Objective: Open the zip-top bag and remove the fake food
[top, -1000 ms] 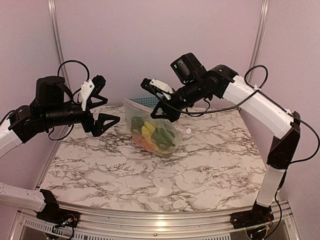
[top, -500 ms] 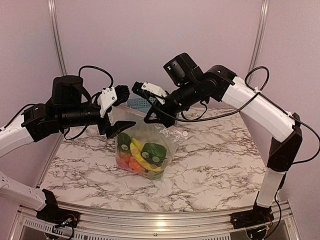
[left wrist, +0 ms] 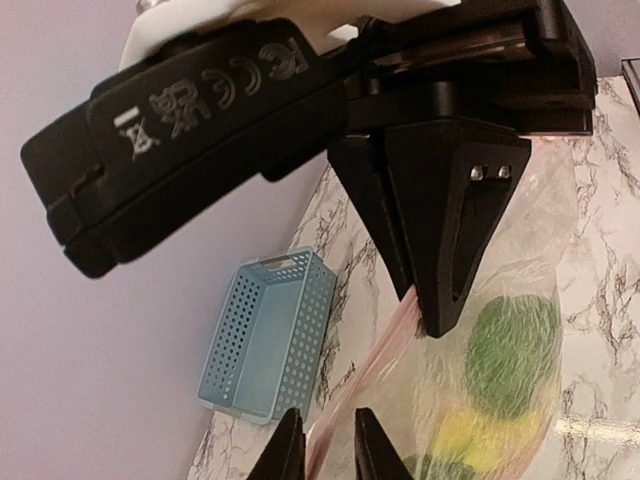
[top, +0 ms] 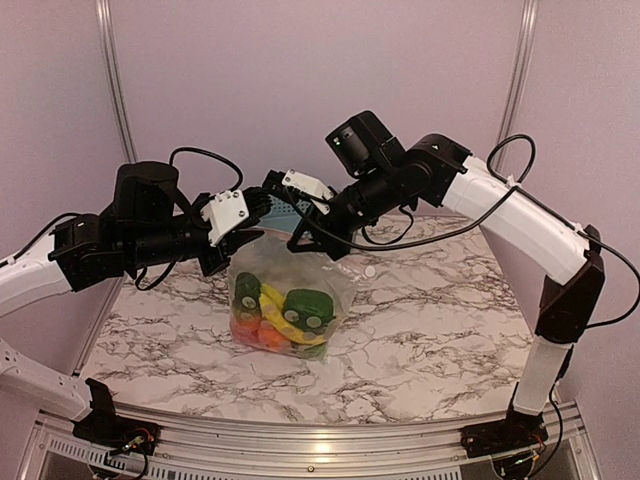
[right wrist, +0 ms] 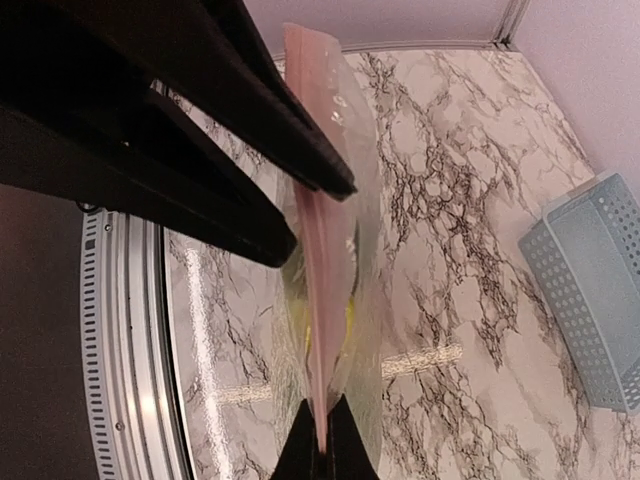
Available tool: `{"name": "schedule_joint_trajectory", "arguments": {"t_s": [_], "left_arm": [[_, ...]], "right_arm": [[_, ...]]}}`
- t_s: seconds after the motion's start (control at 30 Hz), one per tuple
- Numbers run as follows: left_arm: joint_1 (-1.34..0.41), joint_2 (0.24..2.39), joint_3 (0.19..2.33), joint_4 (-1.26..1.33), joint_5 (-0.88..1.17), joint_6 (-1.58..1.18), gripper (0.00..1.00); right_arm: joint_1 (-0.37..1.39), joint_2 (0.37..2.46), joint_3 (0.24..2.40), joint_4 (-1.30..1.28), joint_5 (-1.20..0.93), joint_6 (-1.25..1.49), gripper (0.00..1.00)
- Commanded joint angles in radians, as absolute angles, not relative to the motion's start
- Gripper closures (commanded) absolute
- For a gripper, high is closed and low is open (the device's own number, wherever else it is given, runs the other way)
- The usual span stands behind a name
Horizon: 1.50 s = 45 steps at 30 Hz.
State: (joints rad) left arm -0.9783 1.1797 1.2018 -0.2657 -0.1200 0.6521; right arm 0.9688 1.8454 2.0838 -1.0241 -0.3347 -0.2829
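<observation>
Top external: you have both arms reaching in over the worktop [top: 440,330], their hands meeting above its middle, toward the far side.
zip-top bag [top: 338,285]: hangs upright between the 2 hands, zip strip [right wrist: 318,300] uppermost, lower end down at the marble; whether it bears on the worktop you cannot tell.
fake food [top: 283,315]: all inside the zip-top bag, bunched at its bottom; yellow banana, dark green pepper, orange and red pieces show through the film. Left wrist view adds 1 light green, rough-surfaced piece.
right hand [top: 308,240]: clenched on the bag's top edge; right wrist view shows the pink strip pinched between its fingertips.
left hand [top: 250,222]: at the same top edge, on the bag's left end, just beside the right hand. Left wrist view shows its 2 fingertips [left wrist: 290,450] close together, the strip running into the narrow gap between them; whether they press it you cannot tell.
zip strip: pink-tinted; seen edge-on from the right wrist it reads as 1 flat band, both sides lying together.
basket [top: 279,207]: light blue, perforated walls, on the worktop behind the bag, near the back wall; mostly hidden by the hands from above, and in left wrist view it stands apart from the bag.
worktop: white marble pattern with dark veins.
</observation>
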Motion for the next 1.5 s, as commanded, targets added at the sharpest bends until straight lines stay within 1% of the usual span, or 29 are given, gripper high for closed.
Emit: {"name": "schedule_joint_trajectory", "arguments": {"t_s": [0.0, 0.07, 0.23, 0.27, 0.3, 0.33, 0.4, 0.5, 0.57, 0.67, 0.7, 0.73, 0.8, 0.83, 0.87, 0.9, 0.93, 1.0, 1.07, 1.1, 1.17, 1.23, 1.3, 1.33, 1.47], "left_arm": [[-0.982, 1.140, 1.143, -0.291, -0.246, 0.609, 0.82], [-0.982, 1.124, 1.130, -0.280, -0.252, 0.607, 0.80], [-0.990, 1.128, 1.165, -0.327, -0.269, 0.624, 0.79], [-0.998, 1.126, 1.171, -0.326, -0.278, 0.628, 0.76], [-1.003, 1.123, 1.178, -0.319, -0.278, 0.630, 0.66], [-1.007, 1.115, 1.179, -0.305, -0.275, 0.630, 0.59], [-1.016, 1.122, 1.188, -0.306, -0.268, 0.642, 0.57], [-1.032, 1.183, 1.236, -0.362, -0.274, 0.681, 0.58], [-1.043, 1.212, 1.246, -0.362, -0.279, 0.702, 0.62], [-1.048, 1.227, 1.245, -0.335, -0.286, 0.714, 0.72], [-1.048, 1.226, 1.241, -0.329, -0.290, 0.715, 0.77], [-1.047, 1.225, 1.235, -0.329, -0.292, 0.710, 0.82], [-1.043, 1.216, 1.215, -0.325, -0.301, 0.695, 0.91], [-1.038, 1.209, 1.200, -0.318, -0.302, 0.678, 0.95], [-1.031, 1.196, 1.183, -0.297, -0.303, 0.653, 0.99], [-1.022, 1.180, 1.162, -0.278, -0.300, 0.626, 1.00], [-1.011, 1.162, 1.141, -0.258, -0.297, 0.592, 1.00], [-0.982, 1.132, 1.102, -0.225, -0.287, 0.520, 1.00], [-0.957, 1.108, 1.071, -0.210, -0.278, 0.453, 1.00], [-0.949, 1.097, 1.057, -0.206, -0.273, 0.419, 1.00], [-0.933, 1.072, 1.010, -0.181, -0.267, 0.345, 1.00], [-0.930, 1.029, 0.955, -0.139, -0.287, 0.288, 1.00], [-0.926, 0.985, 0.898, -0.091, -0.313, 0.232, 1.00], [-0.924, 0.967, 0.875, -0.076, -0.319, 0.212, 1.00], [-0.915, 0.920, 0.822, -0.052, -0.331, 0.156, 1.00]], "right_arm": [[0.978, 1.787, 2.069, -0.981, -0.346, -0.303, 1.00], [0.978, 1.791, 2.066, -0.984, -0.361, -0.308, 1.00], [0.978, 1.803, 2.081, -0.979, -0.398, -0.307, 1.00], [0.979, 1.806, 2.082, -0.979, -0.403, -0.307, 1.00], [0.979, 1.808, 2.082, -0.979, -0.408, -0.305, 1.00], [0.978, 1.811, 2.082, -0.980, -0.411, -0.305, 1.00], [0.979, 1.816, 2.082, -0.980, -0.417, -0.305, 1.00], [0.979, 1.820, 2.093, -0.978, -0.430, -0.304, 1.00], [0.980, 1.824, 2.099, -0.977, -0.436, -0.304, 1.00], [0.979, 1.826, 2.100, -0.976, -0.434, -0.303, 1.00], [0.979, 1.826, 2.102, -0.974, -0.431, -0.301, 1.00], [0.979, 1.821, 2.104, -0.970, -0.426, -0.298, 0.98], [0.979, 1.802, 2.092, -0.945, -0.393, -0.290, 0.89], [0.976, 1.786, 2.080, -0.927, -0.377, -0.285, 0.81], [0.971, 1.770, 2.061, -0.900, -0.358, -0.273, 0.64], [0.962, 1.749, 2.038, -0.871, -0.346, -0.258, 0.58], [0.948, 1.726, 2.013, -0.838, -0.341, -0.242, 0.50], [0.915, 1.664, 1.946, -0.752, -0.328, -0.196, 0.44], [0.883, 1.584, 1.846, -0.606, -0.324, -0.148, 0.35], [0.872, 1.536, 1.788, -0.560, -0.303, -0.122, 0.32], [0.864, 1.439, 1.615, -0.378, -0.255, -0.080, 0.25], [0.862, 1.328, 1.453, -0.229, -0.250, -0.069, 0.15], [0.857, 1.265, 1.351, -0.152, -0.237, -0.025, 0.03], [0.851, 1.247, 1.330, -0.153, -0.260, -0.013, 0.02], [0.840, 1.247, 1.279, -0.205, -0.393, 0.007, 0.01]]}}
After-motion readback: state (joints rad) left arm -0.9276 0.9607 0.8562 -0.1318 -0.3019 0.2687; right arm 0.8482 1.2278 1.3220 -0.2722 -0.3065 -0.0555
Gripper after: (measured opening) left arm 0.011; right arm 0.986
